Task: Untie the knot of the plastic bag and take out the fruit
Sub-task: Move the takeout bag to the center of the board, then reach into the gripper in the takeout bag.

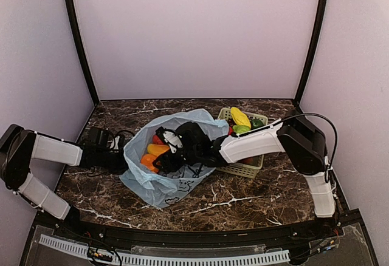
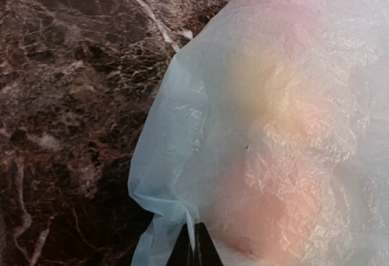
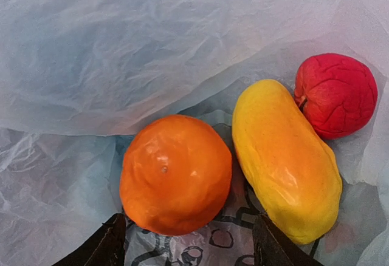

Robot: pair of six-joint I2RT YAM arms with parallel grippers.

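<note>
Aiming right gripper [image 3: 191, 242], spread wide, at orange [image 3: 175, 173], lower centre; pinching opened plastic bag [image 2: 292, 96] with left gripper [image 2: 194, 248]; three fruit [image 3: 285, 160] left inside.

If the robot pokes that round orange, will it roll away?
Probably a little: the orange is round and lies loose on the crinkly plastic bag. Its skin looks shiny, so it may slip out of the open right gripper. The yellow mango beside it would likely stop it rolling that way.

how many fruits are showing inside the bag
3: an orange, a yellow mango beside it, a red fruit by the mango's upper end. Others may hide under the plastic bag.
</note>
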